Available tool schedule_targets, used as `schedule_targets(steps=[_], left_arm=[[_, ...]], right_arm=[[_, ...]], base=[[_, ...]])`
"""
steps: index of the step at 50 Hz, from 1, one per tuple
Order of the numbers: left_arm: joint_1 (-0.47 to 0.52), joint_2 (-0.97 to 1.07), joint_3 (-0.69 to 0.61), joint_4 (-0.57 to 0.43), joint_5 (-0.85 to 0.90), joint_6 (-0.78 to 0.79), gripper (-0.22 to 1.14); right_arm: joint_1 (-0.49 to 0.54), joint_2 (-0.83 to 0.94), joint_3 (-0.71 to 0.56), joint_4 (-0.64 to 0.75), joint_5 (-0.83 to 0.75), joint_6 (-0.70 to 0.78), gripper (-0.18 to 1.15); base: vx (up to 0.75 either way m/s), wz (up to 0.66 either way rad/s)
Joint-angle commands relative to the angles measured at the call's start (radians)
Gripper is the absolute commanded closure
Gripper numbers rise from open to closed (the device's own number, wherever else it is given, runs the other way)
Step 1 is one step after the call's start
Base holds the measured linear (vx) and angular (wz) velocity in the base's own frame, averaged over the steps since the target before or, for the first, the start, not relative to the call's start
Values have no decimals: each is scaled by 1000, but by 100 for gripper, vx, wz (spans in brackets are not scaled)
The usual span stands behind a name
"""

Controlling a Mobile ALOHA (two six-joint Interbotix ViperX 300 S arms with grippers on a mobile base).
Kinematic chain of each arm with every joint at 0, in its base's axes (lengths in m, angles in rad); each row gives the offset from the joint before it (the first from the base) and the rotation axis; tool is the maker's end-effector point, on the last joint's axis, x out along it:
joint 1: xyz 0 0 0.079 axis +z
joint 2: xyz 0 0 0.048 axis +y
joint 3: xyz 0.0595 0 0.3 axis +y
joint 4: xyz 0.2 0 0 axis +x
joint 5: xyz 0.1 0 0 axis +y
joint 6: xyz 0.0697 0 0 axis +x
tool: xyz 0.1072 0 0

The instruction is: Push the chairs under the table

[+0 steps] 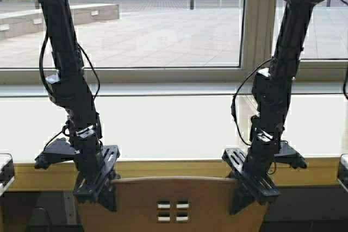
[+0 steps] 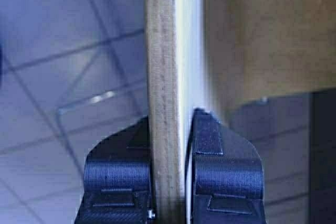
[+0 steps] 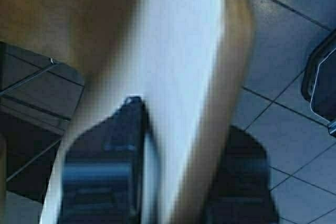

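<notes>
One of the chairs [image 1: 174, 202], light tan plywood with four small square cut-outs, shows only its backrest at the bottom centre of the high view. Just beyond it runs the table [image 1: 174, 168], a pale top with a thick light-wood front edge. My left gripper [image 1: 98, 188] is shut on the backrest's left top corner. In the left wrist view the plywood edge [image 2: 165, 77] sits between the left gripper's [image 2: 170, 171] fingers. My right gripper [image 1: 253, 186] is shut on the right top corner. The backrest [image 3: 184, 66] passes between the right gripper's [image 3: 184, 182] fingers.
A large window [image 1: 163, 25] stands behind the table, with a paved yard outside. Dark objects sit at the far left [image 1: 5, 169] and far right [image 1: 342, 169] of the table edge. A dark metal frame [image 3: 320, 87] stands on the tiled floor [image 3: 294, 40] beside the chair.
</notes>
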Motion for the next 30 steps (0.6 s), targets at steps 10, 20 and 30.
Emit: schedule_targets(steps=[10, 20, 30], left_arm=[[-14, -29, -26, 23, 9, 46, 67], [-14, -28, -34, 25, 3, 46, 59], [-12, -25, -35, 34, 3, 61, 53]], right_arm=[[49, -52, -5, -124, -54, -78, 92], [48, -51, -8, -135, -54, -80, 92], [48, -40, -15, -160, -35, -81, 74]], base=[[9, 1], [6, 0], [3, 0]])
